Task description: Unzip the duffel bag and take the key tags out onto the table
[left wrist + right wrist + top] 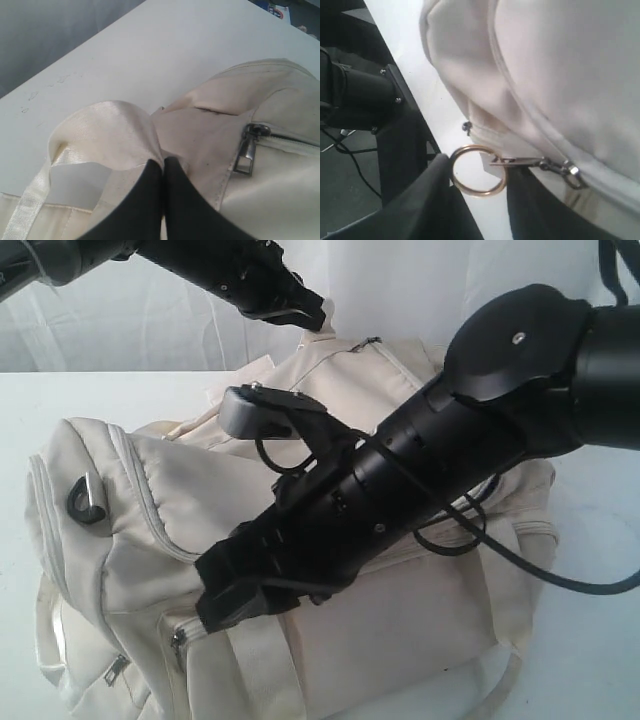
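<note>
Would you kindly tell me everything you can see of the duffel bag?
The bag is large, cream-white soft cloth, slumped on the white table, its visible zips closed. It has grey zips, pale webbing handles and a black D-ring. The shut left fingers meet its cloth beside a glossy handle loop; the right fingers flank, and seem to grip, a brass-coloured ring on one zip pull.
</note>
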Motion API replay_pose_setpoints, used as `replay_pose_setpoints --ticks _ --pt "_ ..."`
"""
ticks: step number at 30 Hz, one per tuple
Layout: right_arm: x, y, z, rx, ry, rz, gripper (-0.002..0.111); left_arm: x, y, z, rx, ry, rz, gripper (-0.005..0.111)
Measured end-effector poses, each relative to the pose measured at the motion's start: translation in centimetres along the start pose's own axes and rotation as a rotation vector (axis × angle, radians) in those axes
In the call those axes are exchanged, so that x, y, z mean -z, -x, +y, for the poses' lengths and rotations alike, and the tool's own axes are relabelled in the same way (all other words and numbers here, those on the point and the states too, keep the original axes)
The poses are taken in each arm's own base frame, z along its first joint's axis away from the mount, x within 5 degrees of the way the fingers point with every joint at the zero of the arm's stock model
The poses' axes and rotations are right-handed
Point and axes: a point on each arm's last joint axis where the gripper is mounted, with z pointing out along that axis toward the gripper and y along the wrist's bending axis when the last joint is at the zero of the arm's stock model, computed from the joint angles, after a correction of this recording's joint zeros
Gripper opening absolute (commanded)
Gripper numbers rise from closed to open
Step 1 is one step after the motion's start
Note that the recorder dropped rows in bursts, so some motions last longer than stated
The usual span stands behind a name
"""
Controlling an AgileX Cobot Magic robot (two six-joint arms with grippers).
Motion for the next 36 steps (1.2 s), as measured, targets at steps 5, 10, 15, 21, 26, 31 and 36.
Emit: replay_pose_setpoints --ticks 5,10,15,21,26,31,36 --pt "-1.0 0.0 1.5 0.038 0.012 -0.023 0.001 0.0 0.0 0.0 0.0 0.0 0.0 0.0" --pt "-1.8 0.0 2.5 0.068 0.012 -0.044 0.001 0.0 0.0 0.0 0.0 0.0 0.0 0.0" --pt "-2.0 0.1 2.8 0.075 0.007 -0.059 0.002 0.0 0.0 0.0 0.0 0.0 0.0 0.0" --pt "-2.0 0.0 3.0 0.113 0.014 -0.057 0.021 0.0 0.0 0.0 0.005 0.0 0.0 0.003" --pt "-2.0 -0.1 2.8 0.144 -0.006 -0.046 0.053 0.2 0.2 0.0 0.013 0.005 -0.009 0.038" --pt "-1.0 -0.2 3.0 0.198 -0.059 -0.003 0.056 1.5 1.2 -0.3 0.005 0.017 -0.048 0.081" --pt "1.8 -0.2 3.5 0.237 -0.203 -0.026 0.056 2.2 0.8 0.2 -0.001 0.031 -0.001 0.076"
